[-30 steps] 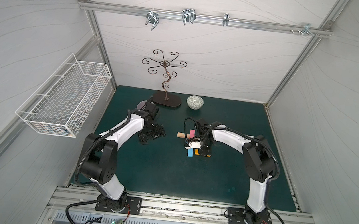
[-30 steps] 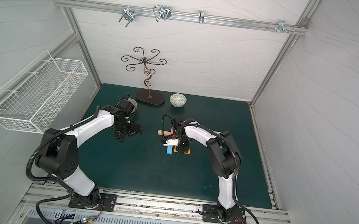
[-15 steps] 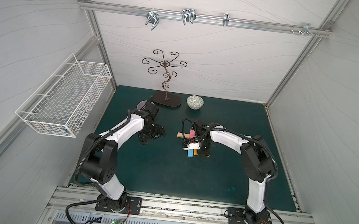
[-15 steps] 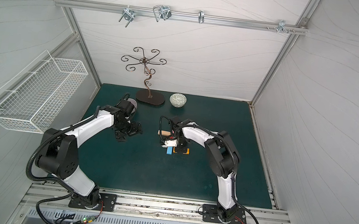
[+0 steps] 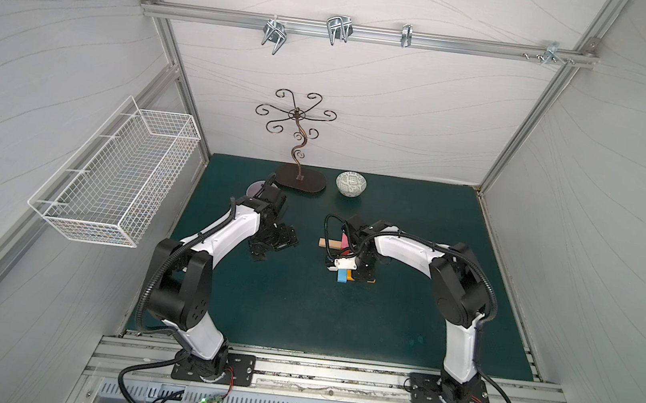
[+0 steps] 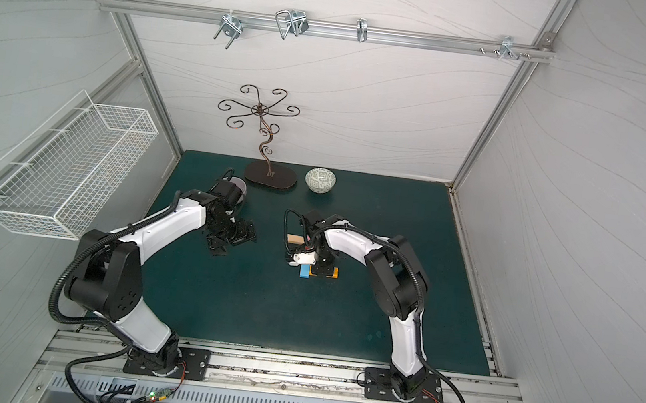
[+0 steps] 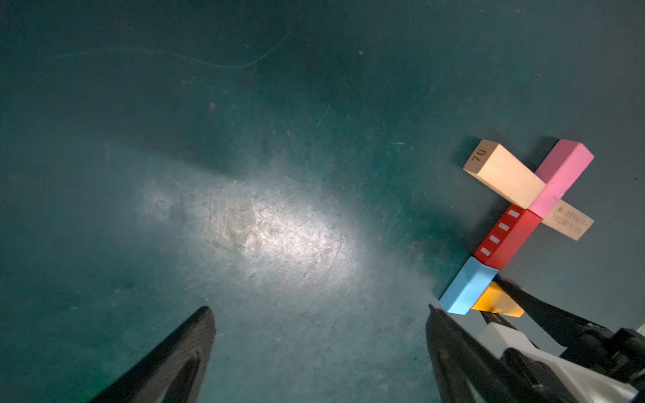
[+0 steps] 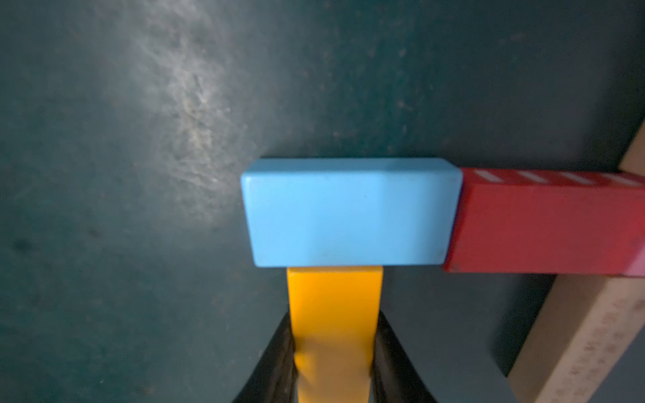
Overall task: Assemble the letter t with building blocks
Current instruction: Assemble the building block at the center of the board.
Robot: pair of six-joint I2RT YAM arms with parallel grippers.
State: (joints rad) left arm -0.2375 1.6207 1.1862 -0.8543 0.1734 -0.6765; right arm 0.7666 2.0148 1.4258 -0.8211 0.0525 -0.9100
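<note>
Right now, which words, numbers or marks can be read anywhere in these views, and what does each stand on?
"70": on the end face of the tan block on the left arm's side.
Printed lines on the other tan block: too blurred to read in either wrist view.
On the red block: four white bars, no letters.
In both top views: nothing legible.

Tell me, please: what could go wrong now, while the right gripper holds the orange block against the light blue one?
1. The right gripper is shut on the orange block, whose end touches the light blue block. A harder push could slide that block out of line with the red block.
2. When the jaws open, they may drag the orange block askew, because they clamp it close to that joint.
</note>
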